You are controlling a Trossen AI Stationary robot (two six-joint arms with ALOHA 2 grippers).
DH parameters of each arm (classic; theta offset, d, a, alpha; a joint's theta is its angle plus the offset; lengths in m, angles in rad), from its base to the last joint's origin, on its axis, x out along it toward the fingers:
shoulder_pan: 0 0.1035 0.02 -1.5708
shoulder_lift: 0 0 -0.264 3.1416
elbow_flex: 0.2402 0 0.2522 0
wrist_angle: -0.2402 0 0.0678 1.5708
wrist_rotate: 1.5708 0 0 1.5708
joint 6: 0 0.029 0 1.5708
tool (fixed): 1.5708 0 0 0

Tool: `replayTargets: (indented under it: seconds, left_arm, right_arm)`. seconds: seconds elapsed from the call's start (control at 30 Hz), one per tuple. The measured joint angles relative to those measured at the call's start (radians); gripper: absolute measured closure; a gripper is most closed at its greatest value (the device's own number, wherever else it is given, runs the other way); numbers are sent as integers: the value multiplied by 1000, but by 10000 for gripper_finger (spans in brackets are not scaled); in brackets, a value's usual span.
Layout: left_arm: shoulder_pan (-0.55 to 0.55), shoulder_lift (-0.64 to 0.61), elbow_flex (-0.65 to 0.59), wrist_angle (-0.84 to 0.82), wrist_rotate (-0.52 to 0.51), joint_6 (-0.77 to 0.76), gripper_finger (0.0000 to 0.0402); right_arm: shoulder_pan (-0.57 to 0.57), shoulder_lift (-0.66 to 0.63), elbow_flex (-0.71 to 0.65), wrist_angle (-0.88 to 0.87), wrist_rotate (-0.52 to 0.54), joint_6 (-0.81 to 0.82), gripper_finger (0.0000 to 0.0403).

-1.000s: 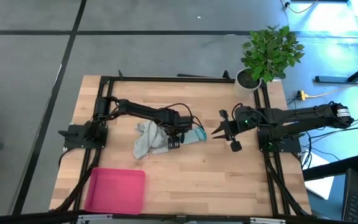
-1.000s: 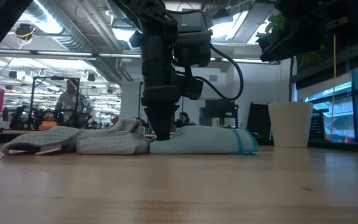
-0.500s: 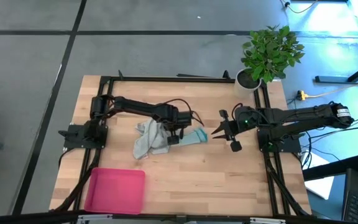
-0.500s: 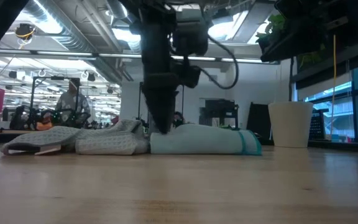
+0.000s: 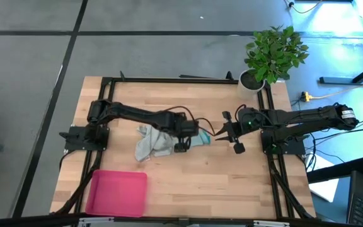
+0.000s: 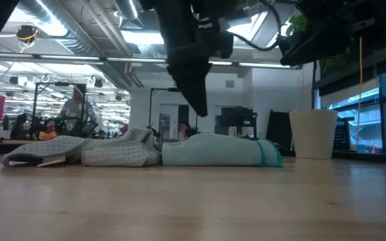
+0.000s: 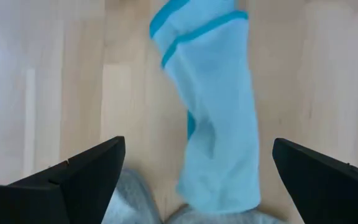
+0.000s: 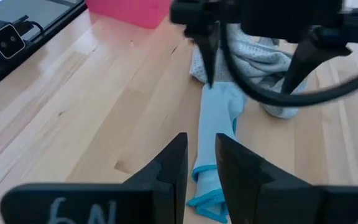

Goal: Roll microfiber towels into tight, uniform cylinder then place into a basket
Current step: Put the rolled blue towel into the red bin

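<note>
The left hand (image 5: 183,140) hovers wide open over the pale blue towel (image 5: 200,137), rolled but not yet in the empty pink basket (image 5: 117,192), beside the crumpled grey towel (image 5: 150,140), while the right hand (image 5: 227,131), nearly closed and empty, waits nearby.

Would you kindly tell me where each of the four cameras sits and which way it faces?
High view: overhead, looking straight down; both arms, pink basket.
Low view: at table height, looking level; left gripper above the blue towel.
Left wrist view: looks down past open fingers at the blue towel.
Right wrist view: past the right gripper, facing the left gripper.
All four share the blue towel.
</note>
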Motion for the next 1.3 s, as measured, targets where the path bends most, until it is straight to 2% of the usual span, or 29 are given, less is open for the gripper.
replayTargets:
  seconds: [0.27, 0.6, 1.3]
  left_arm:
    - [-15, 50, -4, 100, -11, 1, 2]
    - [11, 138, -4, 177, 62, 5, 2]
    - [34, 215, -1, 164, 67, 11, 2]
  right_arm:
    - [0, 0, 0, 0, 0, 0, 319]
    - [0, 0, -1, -12, 0, 0, 319]
    - [0, 0, -2, -31, 0, 0, 319]
